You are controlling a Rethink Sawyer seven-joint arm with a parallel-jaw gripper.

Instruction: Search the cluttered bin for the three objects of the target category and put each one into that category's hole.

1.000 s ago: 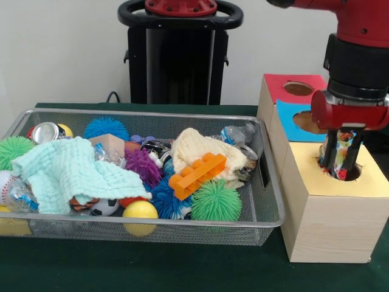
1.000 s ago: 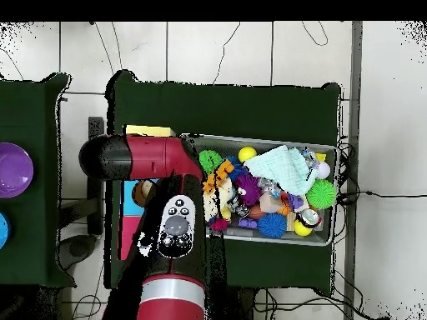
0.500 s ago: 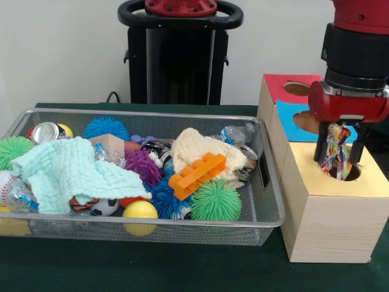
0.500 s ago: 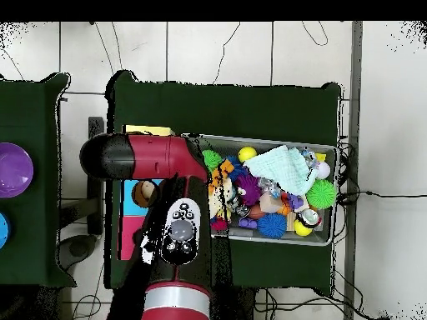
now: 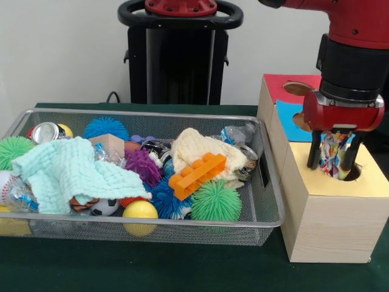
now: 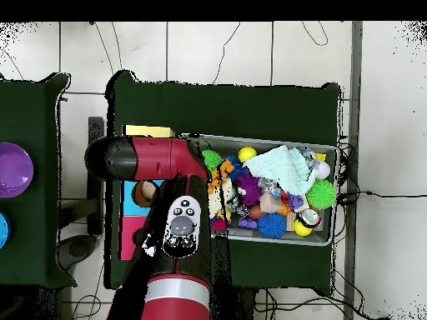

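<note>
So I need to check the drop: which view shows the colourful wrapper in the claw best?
The front view: the colourful wrapper hangs between the claw fingers over the yellow-topped box's hole. Overhead, the arm hides it.

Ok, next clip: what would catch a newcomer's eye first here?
Probably the red arm's claw at the right, holding a crinkled multicoloured wrapper over the hole in the yellow-topped box. Next, the wire bin at centre left, heaped with clutter: a mint cloth draped on the left, an orange toy brick in the middle and spiky balls around it.
</note>
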